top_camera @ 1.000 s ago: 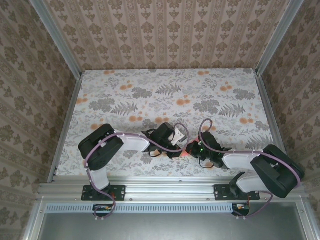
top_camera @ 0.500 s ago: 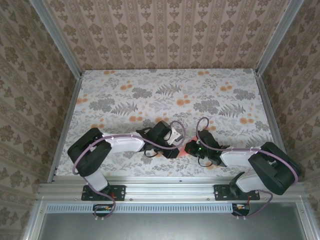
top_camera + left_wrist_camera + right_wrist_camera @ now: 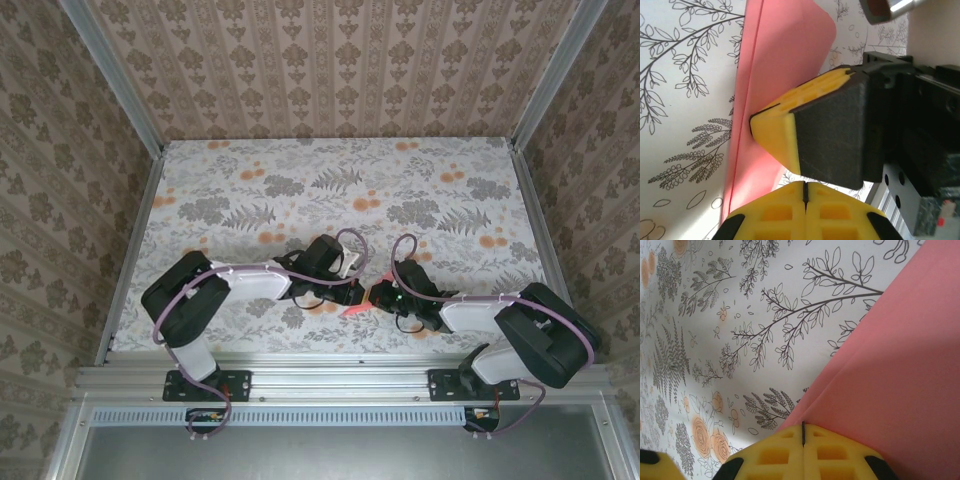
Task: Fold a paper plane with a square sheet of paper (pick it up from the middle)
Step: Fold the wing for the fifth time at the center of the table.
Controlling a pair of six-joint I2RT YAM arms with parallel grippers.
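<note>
Your salmon-pink sheet of thin paper (image 3: 785, 55), creased lengthwise, lies partly raised on the floral-print tabletop (image 3: 330, 190) near its front edge, between the two arms. The left gripper (image 3: 805, 189) and right gripper (image 3: 803, 429) both have their yellow jaws clenched fully together, tips at the paper. Whether the right one presses it down is hard to tell.
</note>
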